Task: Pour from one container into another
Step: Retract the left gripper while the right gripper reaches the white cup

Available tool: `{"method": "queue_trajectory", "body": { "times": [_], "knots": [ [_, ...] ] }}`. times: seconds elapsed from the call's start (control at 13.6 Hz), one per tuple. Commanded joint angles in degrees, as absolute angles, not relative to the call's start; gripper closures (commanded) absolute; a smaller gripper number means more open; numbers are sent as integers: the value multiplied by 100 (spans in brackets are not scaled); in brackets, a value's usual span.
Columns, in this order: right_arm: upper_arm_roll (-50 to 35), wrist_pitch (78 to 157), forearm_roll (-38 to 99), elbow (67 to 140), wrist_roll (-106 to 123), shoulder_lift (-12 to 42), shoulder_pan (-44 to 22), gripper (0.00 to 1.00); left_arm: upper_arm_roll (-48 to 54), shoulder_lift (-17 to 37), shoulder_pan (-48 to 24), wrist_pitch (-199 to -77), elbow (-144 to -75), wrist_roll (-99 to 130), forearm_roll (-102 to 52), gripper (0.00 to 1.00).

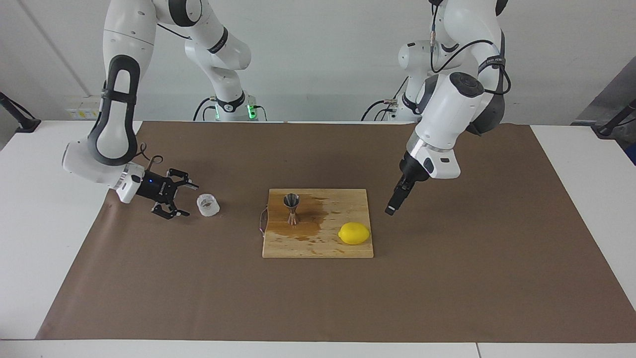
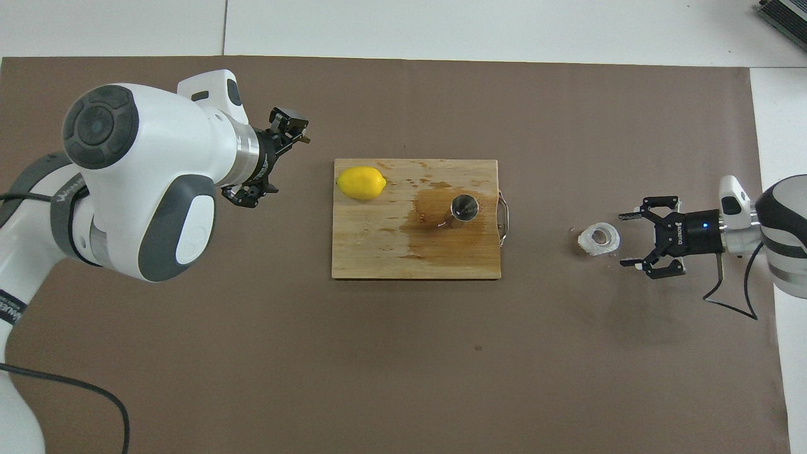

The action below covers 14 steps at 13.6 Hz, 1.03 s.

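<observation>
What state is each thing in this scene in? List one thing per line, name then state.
Glass jar: upright on the paper, untouched.
Jigger: upright on the cutting board, in a wet patch.
Lemon: lying on the board.
Right gripper: open, beside the jar.
Left gripper: open, holding nothing.

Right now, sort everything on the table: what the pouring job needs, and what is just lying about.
Needed:
- glass jar, on the paper beside the open right gripper
- steel jigger, upright on the cutting board

Lying about:
- lemon, on the board
- left gripper, open, over the paper, moving away from the board
</observation>
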<state>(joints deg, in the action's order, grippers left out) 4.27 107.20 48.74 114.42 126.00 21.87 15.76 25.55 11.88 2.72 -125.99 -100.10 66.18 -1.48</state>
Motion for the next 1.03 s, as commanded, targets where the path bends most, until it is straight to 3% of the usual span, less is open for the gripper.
{"method": "queue_trajectory", "body": {
  "times": [0.0,0.59,0.96],
  "knots": [
    [387,10810,5352,11434,13077,2294,1486,0,2488,994,606,-12191,-10011,4841,44,0],
    [378,10969,5388,11821,13482,2294,1389,0,758,571,194,-11576,-9678,2296,44,0],
    [378,11065,5590,11865,13561,2285,1371,0,580,159,167,-10689,-9351,292,61,0]
  ]
}}
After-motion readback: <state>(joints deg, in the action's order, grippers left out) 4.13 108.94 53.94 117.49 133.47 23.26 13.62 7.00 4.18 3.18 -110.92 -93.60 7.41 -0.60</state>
